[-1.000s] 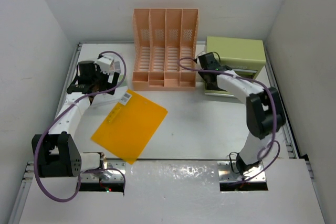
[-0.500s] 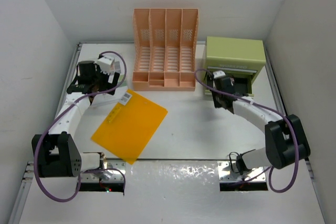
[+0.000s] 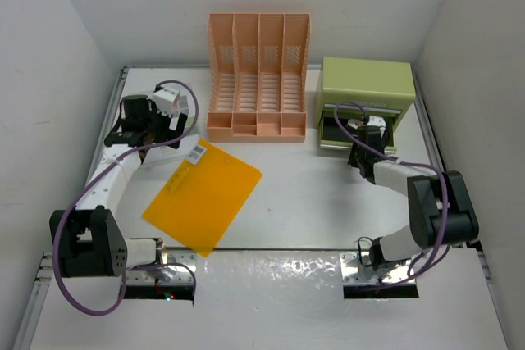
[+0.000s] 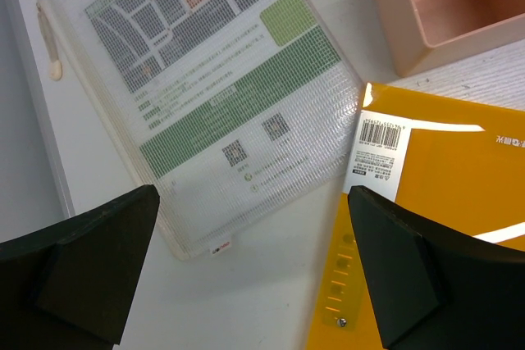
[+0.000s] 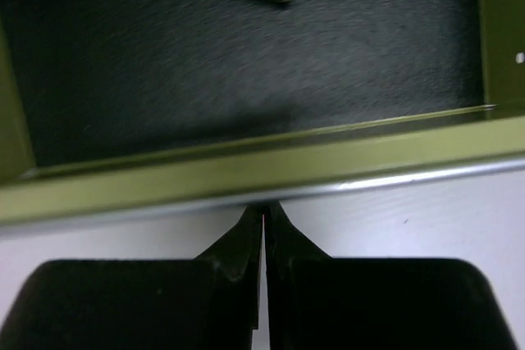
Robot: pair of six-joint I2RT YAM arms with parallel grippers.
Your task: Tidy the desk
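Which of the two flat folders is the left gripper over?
The clear mesh pouch holding a printed sheet: it fills the gap between the open left gripper's fingers. The orange folder lies off to one side.

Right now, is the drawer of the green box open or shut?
Open. The drawer sticks out of the green box, and the right wrist view shows its dark inside.

Overhead camera spans the desk (image 3: 312,194); wrist cameras look closely down.
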